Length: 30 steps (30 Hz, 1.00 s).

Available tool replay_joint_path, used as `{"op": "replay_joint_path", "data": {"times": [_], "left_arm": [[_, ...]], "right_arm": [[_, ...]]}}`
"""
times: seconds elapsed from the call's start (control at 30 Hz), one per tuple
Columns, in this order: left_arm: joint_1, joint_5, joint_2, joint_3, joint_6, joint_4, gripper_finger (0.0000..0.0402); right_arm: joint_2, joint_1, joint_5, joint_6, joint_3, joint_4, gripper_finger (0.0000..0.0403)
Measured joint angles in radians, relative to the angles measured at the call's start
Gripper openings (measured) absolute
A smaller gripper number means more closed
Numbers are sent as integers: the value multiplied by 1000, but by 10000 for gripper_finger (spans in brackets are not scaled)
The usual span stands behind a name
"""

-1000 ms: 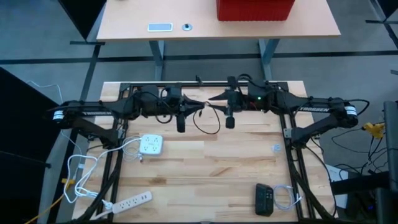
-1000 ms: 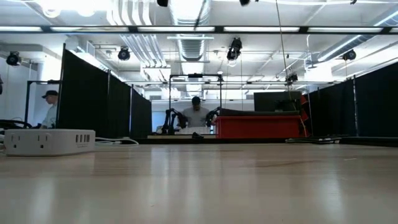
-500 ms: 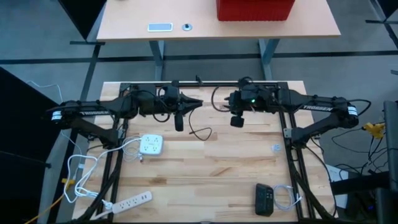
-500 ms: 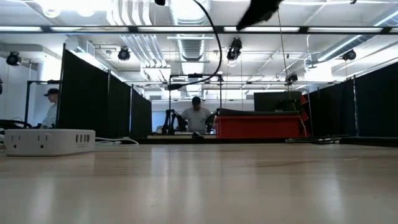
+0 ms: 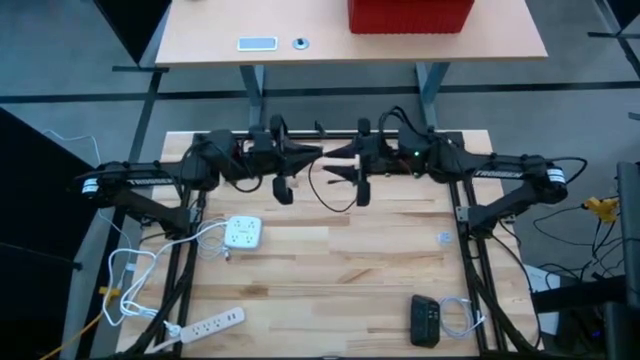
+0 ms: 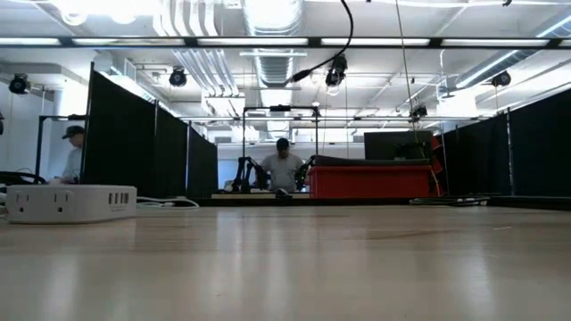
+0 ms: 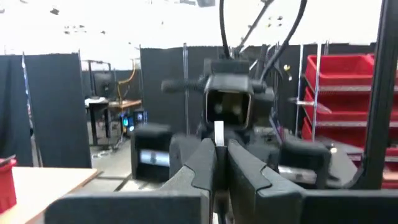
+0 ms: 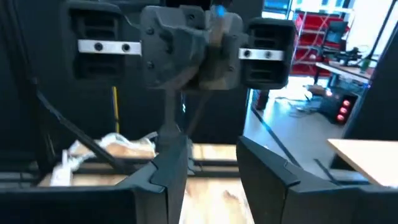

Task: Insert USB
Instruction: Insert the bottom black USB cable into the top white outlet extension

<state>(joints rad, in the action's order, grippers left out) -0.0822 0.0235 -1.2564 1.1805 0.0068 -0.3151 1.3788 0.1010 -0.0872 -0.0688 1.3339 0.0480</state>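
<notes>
A black USB cable (image 5: 335, 198) hangs in a slack loop above the far middle of the table. In the low view the cable (image 6: 343, 36) curves down from the top edge to a dangling end (image 6: 299, 77). My left gripper (image 5: 318, 152) is shut on the cable's pale plug. My right gripper (image 5: 338, 162) faces it from the table's right, open, with nothing between its fingers (image 8: 168, 168). The white charging hub (image 5: 243, 233) rests flat on the table's left part, and the low view shows its ports (image 6: 114, 198). My left gripper pinches the small pale plug (image 7: 219, 132) between its two fingers, and the plug's tip shows just past their free ends. The fingers are level and point toward the table's right. The cable hangs slack below them, lifted clear of the table.
A white power strip (image 5: 205, 325) lies at the near left with white cords (image 5: 140, 265) beside it. A black device (image 5: 426, 320) and a coiled white cable (image 5: 457, 318) lie at the near right. Another table with a red bin (image 5: 410, 14) stands beyond the far edge.
The two grippers drew apart half a second ago, the right one going toward the table's right and tipping down. They have since come back to face each other closely. The cable's loop has swung with them and stays clear of the table.
</notes>
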Motion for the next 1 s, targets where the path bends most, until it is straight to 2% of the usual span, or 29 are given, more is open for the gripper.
{"op": "replay_joint_path", "data": {"times": [0.17,0.6,0.77,1.0], "left_arm": [[0,-50,0,0,6,-38,9],[15,-98,0,0,35,-43,9],[16,-169,0,0,38,-43,9],[16,-193,0,0,63,-44,9]], "right_arm": [[52,-22,-13,44,8,93,107],[83,-45,-37,-19,66,115,86],[82,-57,-36,-128,67,114,80],[82,-93,12,-263,67,115,87]]}}
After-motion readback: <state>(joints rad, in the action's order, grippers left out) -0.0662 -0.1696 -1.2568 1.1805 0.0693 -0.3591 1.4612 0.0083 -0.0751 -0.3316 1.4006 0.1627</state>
